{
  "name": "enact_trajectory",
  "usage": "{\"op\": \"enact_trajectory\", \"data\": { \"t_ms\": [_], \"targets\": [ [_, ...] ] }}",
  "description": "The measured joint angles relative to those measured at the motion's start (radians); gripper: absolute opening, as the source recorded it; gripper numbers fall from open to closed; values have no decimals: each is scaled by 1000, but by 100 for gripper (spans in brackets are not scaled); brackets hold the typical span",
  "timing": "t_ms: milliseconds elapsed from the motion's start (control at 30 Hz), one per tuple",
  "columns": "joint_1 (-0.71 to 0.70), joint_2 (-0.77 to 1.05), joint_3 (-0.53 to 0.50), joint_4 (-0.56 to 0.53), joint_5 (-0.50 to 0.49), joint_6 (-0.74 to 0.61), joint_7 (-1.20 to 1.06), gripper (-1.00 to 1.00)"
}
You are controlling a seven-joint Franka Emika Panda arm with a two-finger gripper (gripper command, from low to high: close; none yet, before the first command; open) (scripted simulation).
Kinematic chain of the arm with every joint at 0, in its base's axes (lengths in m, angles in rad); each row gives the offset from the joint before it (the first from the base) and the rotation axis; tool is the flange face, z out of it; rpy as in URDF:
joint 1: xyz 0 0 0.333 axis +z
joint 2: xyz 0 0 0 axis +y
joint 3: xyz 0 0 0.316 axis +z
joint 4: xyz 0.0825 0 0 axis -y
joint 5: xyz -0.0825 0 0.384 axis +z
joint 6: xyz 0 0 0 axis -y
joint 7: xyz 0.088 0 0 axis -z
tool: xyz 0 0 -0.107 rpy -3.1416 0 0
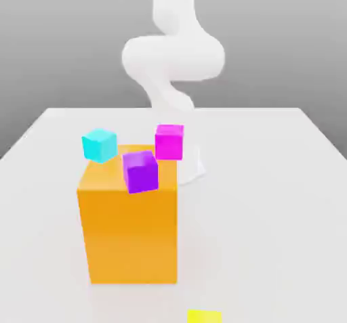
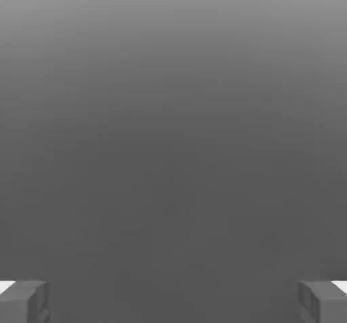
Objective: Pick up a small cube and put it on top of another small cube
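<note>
**Op A:** Taking it from the biggest down, with the big orange block (image 1: 129, 223) as my landmark. It stands on the white desk (image 1: 271, 200), with the arm (image 1: 173, 54) rising behind it. On top of the block sits the purple cube (image 1: 141, 171); the cyan cube (image 1: 99, 145) shows at its far corner toward the exterior view's left, the magenta cube (image 1: 169, 141) just behind the purple one. Whether those two rest on the block or beyond it, I can't tell.

**Op B:** And the one we want?

**Op A:** The small yellow cube (image 1: 204, 316) lies on the desk in front of the block, toward the exterior view's right — well apart from it, at the picture's lower edge.

**Op B:** Gripper?

**Op A:** The gripper (image 2: 173, 301) is spread wide with nothing between its fingertips (image 2: 24, 300).

**Op B:** How will it handle?

**Op A:** I'd judge it light, rigid, flat-sided — probably slick. I'd come straight down and pinch two opposite side faces at mid-height, centred, so it doesn't twist or squirt out.
</note>
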Motion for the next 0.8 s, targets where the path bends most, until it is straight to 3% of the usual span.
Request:
{"op": "enact_trajectory", "data": {
  "t_ms": [200, 400, 600, 800],
  "targets": [
    [16, 230, -8, 14, 161, 35, 192, 0],
    [16, 452, 20, 26, 254, 72, 426, 0],
    [23, 661, 51, 32, 261, 129, 718, 0],
    [72, 852, 26, 33, 191, 204, 1062, 0]
  ]
}}
